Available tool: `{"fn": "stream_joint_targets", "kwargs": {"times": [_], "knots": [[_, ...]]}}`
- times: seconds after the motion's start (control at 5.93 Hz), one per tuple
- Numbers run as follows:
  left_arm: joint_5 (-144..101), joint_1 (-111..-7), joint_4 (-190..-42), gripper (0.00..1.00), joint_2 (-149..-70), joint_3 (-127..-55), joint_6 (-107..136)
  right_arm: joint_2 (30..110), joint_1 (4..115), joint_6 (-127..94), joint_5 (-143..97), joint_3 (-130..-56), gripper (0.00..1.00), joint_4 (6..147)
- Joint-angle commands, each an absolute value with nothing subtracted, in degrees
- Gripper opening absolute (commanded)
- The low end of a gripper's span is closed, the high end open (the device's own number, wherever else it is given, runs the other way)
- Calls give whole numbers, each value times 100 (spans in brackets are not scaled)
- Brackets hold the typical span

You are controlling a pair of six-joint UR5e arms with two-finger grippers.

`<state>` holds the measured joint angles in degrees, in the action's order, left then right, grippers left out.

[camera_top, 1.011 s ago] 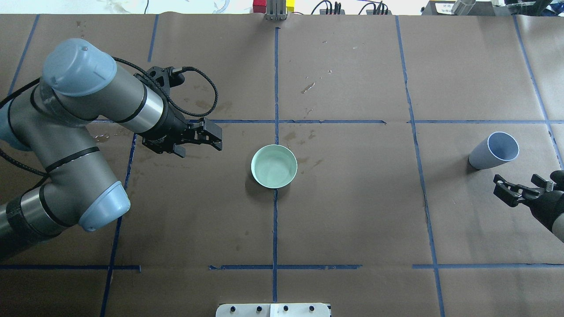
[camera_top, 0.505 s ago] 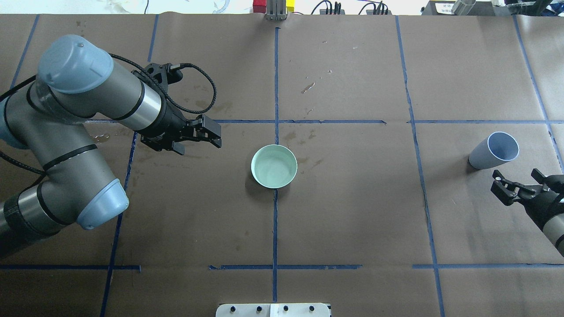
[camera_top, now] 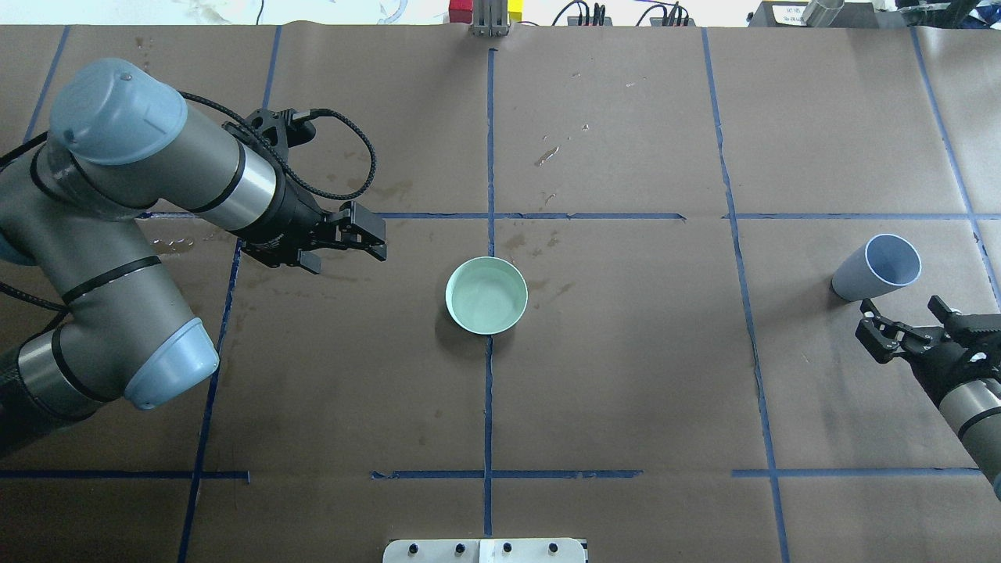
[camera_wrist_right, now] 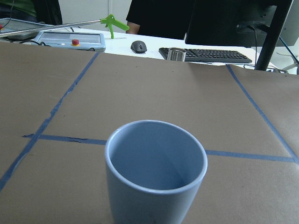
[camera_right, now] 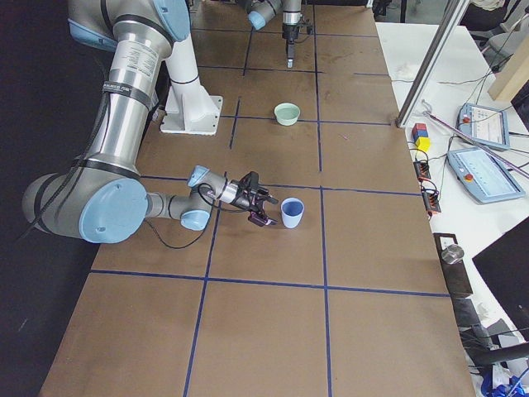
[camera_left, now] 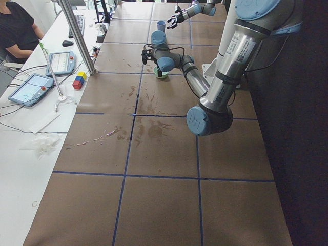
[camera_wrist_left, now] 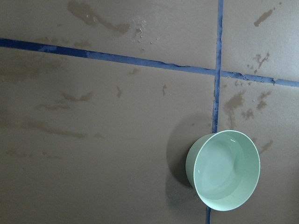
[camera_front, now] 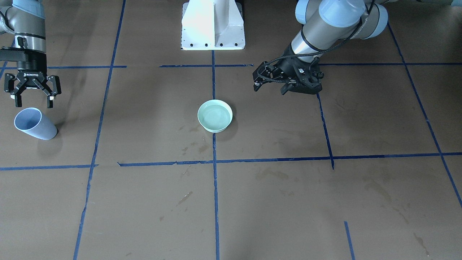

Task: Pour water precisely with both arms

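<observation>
**Status.** The water (camera_top: 489,297) sits in the green bowl (camera_top: 461,320) at the centre of the table (camera_top: 626,375). The blue cup (camera_top: 872,270) stands upright well to the robot's right and, in the right wrist view, shows no liquid inside.

The left end effector (camera_top: 348,258) hovers beside the bowl on its left, fingers apparently spread, gripping nothing. The right end effector (camera_top: 899,309) is wide open just short of the cup, aimed at it – also empty.

**Hazards.**

- Bowl grasp: the bowl is wide, low and filled. A pinch on its thin rim likely gives poor hold; any slip or tilt during the lift spills water onto the paper cover, which already carries stains.
- Cup approach: the cup is light and unrestrained. If one finger touches before the other, it may slide or topple away.
- Transfer: the bowl has no spout, and the cup mouth is narrower than the bowl – a fast tilt probably sends water over the cup's sides.
- Coordination: the vessels are well apart, so both arms must meet; misalignment between them misses the target.
</observation>
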<state>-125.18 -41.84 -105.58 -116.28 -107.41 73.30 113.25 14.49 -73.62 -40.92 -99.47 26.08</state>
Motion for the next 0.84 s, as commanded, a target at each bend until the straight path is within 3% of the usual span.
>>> {"fn": "stream_joint_targets", "kwargs": {"times": [0.0, 0.67], "knots": [[-12524, -4253, -10556, 100, -11593, -10793, 7330, 11093, 1433, -7356, -4052, -9687, 99, 2567], [-12516, -4324, -10556, 100, -11383, -10933, 7330, 10882, 1441, -7225, -4087, -9493, 99, 2549]]}}
